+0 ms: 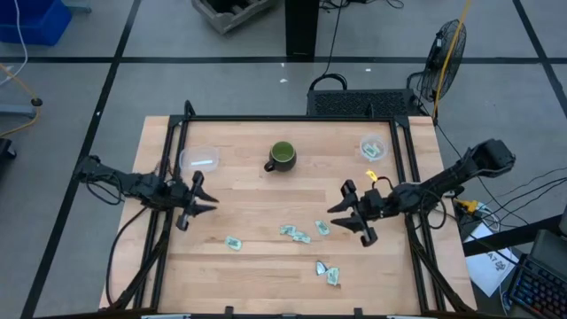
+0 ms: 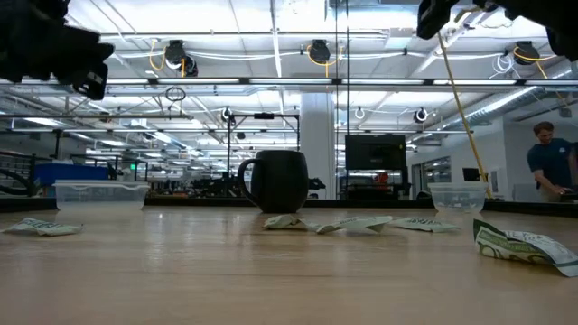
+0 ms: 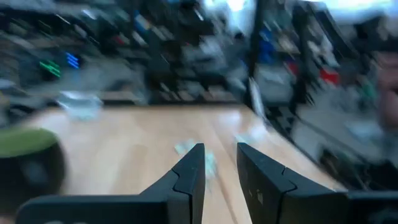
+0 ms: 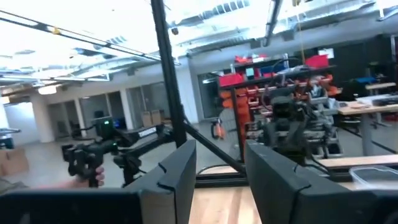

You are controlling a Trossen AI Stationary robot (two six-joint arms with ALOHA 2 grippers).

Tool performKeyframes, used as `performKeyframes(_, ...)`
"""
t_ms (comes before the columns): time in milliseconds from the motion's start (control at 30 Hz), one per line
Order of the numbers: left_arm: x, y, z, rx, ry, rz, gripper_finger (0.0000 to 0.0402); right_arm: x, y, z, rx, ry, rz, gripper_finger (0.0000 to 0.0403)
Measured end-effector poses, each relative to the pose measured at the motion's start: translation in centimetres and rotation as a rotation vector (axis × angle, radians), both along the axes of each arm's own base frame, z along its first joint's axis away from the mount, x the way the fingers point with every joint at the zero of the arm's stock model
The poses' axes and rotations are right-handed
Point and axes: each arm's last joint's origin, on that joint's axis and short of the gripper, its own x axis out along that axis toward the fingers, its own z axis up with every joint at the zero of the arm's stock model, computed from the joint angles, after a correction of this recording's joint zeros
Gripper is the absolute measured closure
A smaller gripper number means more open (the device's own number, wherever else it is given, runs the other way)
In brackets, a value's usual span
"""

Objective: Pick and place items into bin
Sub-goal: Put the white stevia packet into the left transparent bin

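Note:
Several small pale green and white packets lie flat on the wooden table's near half, from one at the left to a pair at the near right. In the low view they show as crinkled wrappers. A clear bin at the far right holds a few packets. My right gripper hangs open above the table, right of the packets, with nothing between its fingers. At the table's left side my left gripper stands open and level, pointing right, with nothing in it.
A black mug stands at the far middle. A second clear container sits at the far left, just beyond my left gripper. A black frame runs along the table's far edge and sides. A person stands in the room behind.

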Motion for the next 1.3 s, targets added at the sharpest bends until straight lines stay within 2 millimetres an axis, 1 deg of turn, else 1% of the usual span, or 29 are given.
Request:
performKeyframes(67,0.0,0.1,0.6,-0.075,-0.052,0.026,0.0304,-0.1,0.2,0.2,0.008,-0.018,0.01,0.0275)
performKeyframes(200,-0.2,0.2,1.8,-0.255,-0.139,0.011,0.0304,-0.3,0.4,0.4,0.016,-0.042,0.023,0.0275)
performKeyframes(333,-0.4,0.2,2.5,-0.347,-0.202,-0.008,0.0304,-0.3,0.3,0.6,0.02,-0.06,0.015,0.0275)
performKeyframes(400,-0.5,0.3,2.8,-0.37,-0.235,-0.014,0.0304,-0.3,0.3,0.5,0.017,-0.056,0.014,0.0275)
performKeyframes(500,-0.5,0.3,2.9,-0.388,-0.24,-0.023,0.0304,-0.3,0.3,0.5,0.015,-0.052,0.014,0.0275)
performKeyframes(567,-0.6,0.4,3.1,-0.396,-0.262,-0.004,0.0304,-0.3,0.4,0.4,0.014,-0.046,0.019,0.0275)
performKeyframes(633,-0.8,0.6,3.6,-0.4,-0.325,0.047,0.0304,-0.3,0.4,0.5,0.019,-0.048,0.021,0.0275)
performKeyframes(700,-0.7,0.6,3.8,-0.419,-0.335,0.041,0.0304,-0.3,0.4,0.5,0.022,-0.052,0.021,0.0275)
performKeyframes(767,-0.1,0.2,3.2,-0.429,-0.253,0.026,0.0304,-0.4,0.5,0.5,0.032,-0.051,0.027,0.0275)
performKeyframes(867,1.2,-0.6,1.8,-0.418,-0.095,0.061,0.0304,-0.4,0.7,0.4,0.062,-0.033,0.049,0.0275)
performKeyframes(967,2.3,-1.6,0.2,-0.364,0.046,0.067,0.0305,-0.6,1.0,0.5,0.071,-0.034,0.067,0.0275)
performKeyframes(1033,2.9,-2.4,-0.4,-0.319,0.123,0.051,0.0305,-0.7,1.3,0.4,0.072,-0.031,0.082,0.0275)
performKeyframes(1133,3.8,-3.6,-0.4,-0.269,0.201,0.042,0.0305,-0.8,1.6,0.5,0.071,-0.033,0.096,0.0275)
performKeyframes(1300,6.1,-5.8,0.8,-0.281,0.275,0.069,0.0299,-0.8,1.5,0.5,0.072,-0.037,0.095,0.0275)
